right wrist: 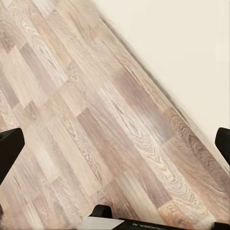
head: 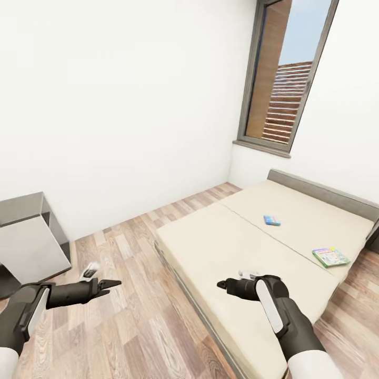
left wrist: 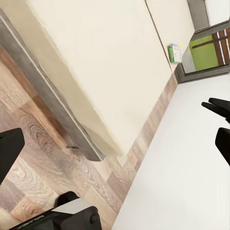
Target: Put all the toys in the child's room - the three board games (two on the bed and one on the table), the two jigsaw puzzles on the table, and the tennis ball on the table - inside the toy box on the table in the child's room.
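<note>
Nearest in the head view, both arms reach forward at about the same height, forearms roughly level and dark sleeves bent at the elbow. The left tool points to the right over the wood-plank floor, its two fingers drawn to a narrow tip in this view. In the left wrist view, however, the black fingers sit at opposite edges of the picture with floor and bed between them, so the tool stands wide and holds nothing. The right tool points left, hanging over the near edge of the bed. In the right wrist view its fingers are likewise spread to the two sides, wide apart and empty, with floor planks and the pale mattress edge beyond them.

Left of the arms, against the white wall, stands a grey end unit with a lower dark top.

Farther off, the beige two-part mattress carries two board games. The large green-edged game lies flat near the bed's far right edge; the left wrist view catches it too. The small blue game lies flat beyond the seam, well apart from it.

Past them runs the low grey headboard, and above it a tall grey-framed window.
</note>
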Robot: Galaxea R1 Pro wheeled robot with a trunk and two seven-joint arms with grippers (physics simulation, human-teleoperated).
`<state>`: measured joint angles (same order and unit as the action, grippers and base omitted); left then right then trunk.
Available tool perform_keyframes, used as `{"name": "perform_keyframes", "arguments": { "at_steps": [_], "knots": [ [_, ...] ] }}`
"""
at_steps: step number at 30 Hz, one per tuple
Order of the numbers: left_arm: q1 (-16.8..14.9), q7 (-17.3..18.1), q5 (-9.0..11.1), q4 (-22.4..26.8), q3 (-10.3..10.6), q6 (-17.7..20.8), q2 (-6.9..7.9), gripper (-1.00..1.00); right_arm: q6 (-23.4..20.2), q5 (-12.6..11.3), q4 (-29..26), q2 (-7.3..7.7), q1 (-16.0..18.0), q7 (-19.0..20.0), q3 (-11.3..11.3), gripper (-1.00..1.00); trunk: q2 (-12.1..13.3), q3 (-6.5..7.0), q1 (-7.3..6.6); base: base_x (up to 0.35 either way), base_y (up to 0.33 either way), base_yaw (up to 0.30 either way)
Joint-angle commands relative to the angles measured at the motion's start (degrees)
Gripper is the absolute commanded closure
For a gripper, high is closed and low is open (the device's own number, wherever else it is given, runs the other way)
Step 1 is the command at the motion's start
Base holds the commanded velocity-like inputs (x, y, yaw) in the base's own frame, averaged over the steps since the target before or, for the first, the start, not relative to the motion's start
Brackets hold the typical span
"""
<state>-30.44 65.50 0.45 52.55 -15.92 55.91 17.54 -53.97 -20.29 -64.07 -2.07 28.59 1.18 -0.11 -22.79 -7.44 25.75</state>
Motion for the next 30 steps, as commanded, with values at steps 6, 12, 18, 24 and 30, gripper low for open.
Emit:
{"name": "perform_keyframes", "arguments": {
  "at_steps": [6,12,18,24,30],
  "knots": [
    [-0.1,0.4,0.1,0.0,-0.2,0.5,0.03,-1.0,-0.3,0.1,0.0,-0.51,0.1,0.1,0.1,-1.0,-0.1,-0.49,0.03,0.0,-0.157,0.232],
    [-0.1,0.4,0.2,0.0,-0.2,0.5,0.02,-1.0,-0.4,0.0,0.0,-0.56,0.1,0.1,0.1,-1.0,-0.1,-0.86,0.03,0.0,-0.074,0.231],
    [-0.1,0.3,0.1,0.0,-0.1,0.5,0.02,-1.0,-0.4,0.0,0.0,-0.57,0.2,0.0,0.1,-1.0,-0.1,-1.23,0.03,0.0,-0.01,0.23],
    [-0.1,0.3,0.1,0.0,-0.1,0.5,-0.02,-1.0,-0.4,-0.1,0.0,-0.64,0.2,0.1,0.1,-1.0,-0.1,-1.59,0.03,-0.001,-0.001,0.23],
    [-0.1,0.4,0.2,0.0,-0.1,0.5,-0.04,-1.0,-0.4,0.0,0.0,-0.81,0.2,0.0,0.1,-1.0,-0.1,-1.96,0.03,-0.053,-0.03,0.228]
  ]
}}
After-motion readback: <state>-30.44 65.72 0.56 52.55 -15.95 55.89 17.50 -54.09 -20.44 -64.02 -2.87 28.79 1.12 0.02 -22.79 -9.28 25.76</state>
